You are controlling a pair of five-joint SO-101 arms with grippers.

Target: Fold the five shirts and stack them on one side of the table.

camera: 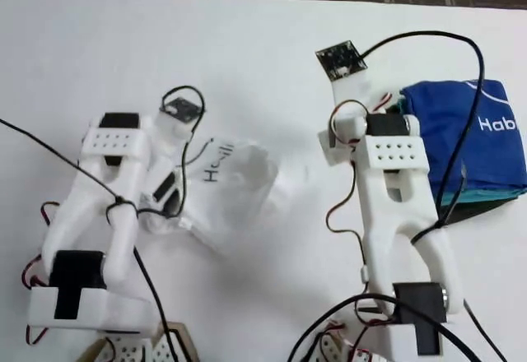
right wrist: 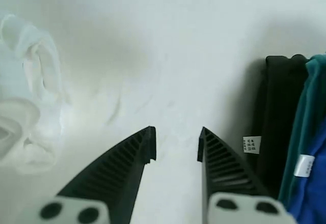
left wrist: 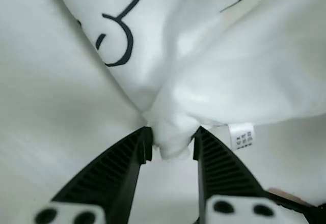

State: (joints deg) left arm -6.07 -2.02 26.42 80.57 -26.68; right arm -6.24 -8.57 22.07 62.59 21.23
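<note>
Your white shirt [camera: 235, 185] lies crumpled and unfolded on the bench [camera: 99, 58], a little left of centre in the high view, with dark lettering on its upper surface. A bunched fold at its near-left edge is clamped in your left pincer [left wrist: 172, 145]. In the left wrist view both black jaws press into the cloth from either side, and a small care label [left wrist: 242, 135] hangs just beside the pinched fold. In the high view that pincer [camera: 169, 201] sits at the shirt's left edge, under the left arm [camera: 99, 189]. The stack [camera: 478, 140] of folded shirts rests at the right edge of the bench, well apart from the white shirt. A blue shirt [camera: 469, 123] lies on top, with a teal shirt [right wrist: 311, 102] under it and a black shirt [right wrist: 277, 117] lowest. Your right pincer [right wrist: 175, 142] is over bare bench with its jaws spread and nothing between them. The stack is near one side of it and a rumpled part of the white shirt [right wrist: 30, 112] is off to the other. The right arm [camera: 395, 189] stands just beside the stack in the high view.
</note>
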